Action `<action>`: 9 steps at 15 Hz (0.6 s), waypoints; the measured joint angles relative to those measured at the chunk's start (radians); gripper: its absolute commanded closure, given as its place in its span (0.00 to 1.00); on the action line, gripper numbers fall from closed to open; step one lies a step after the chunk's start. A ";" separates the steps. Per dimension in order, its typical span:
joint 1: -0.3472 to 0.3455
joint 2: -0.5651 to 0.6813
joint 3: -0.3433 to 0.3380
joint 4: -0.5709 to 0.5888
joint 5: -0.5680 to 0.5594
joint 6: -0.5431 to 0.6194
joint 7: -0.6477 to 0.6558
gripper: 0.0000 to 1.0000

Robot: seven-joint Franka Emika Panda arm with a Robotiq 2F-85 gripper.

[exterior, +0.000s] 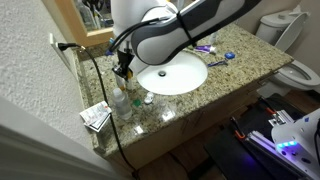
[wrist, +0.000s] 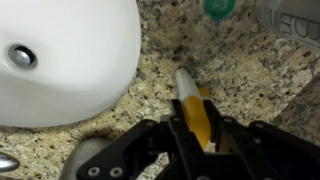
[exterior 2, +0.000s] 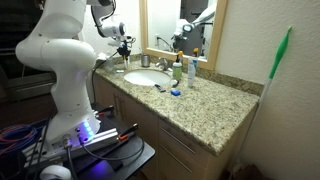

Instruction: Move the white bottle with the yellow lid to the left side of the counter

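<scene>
In the wrist view my gripper (wrist: 200, 128) is shut on the white bottle with the yellow lid (wrist: 188, 88). The yellow-orange lid sits between the fingers and the white body points away, low over the speckled granite counter (wrist: 150, 110). The white sink (wrist: 60, 50) lies just to its left. In an exterior view my gripper (exterior: 123, 70) hangs over the counter (exterior: 240, 70) between the sink (exterior: 172, 75) and the wall end. The held bottle is small but can be made out there.
A clear bottle (exterior: 119, 100) and a small round green lid are close below the gripper; both also show in the wrist view (wrist: 220, 8). A paper packet (exterior: 95, 117) lies at the counter corner. Small items (exterior: 205, 48) lie beyond the sink. A toilet (exterior: 300, 70) stands past the counter's far end.
</scene>
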 measured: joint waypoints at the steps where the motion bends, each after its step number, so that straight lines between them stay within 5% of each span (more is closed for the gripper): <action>1: 0.008 0.005 -0.007 0.013 0.000 -0.015 0.005 0.94; 2: 0.016 0.009 -0.014 0.024 0.000 -0.032 0.009 0.49; 4: 0.030 0.013 -0.027 0.041 0.000 -0.073 0.018 0.43; 9: 0.044 0.028 -0.037 0.067 0.001 -0.070 0.036 0.07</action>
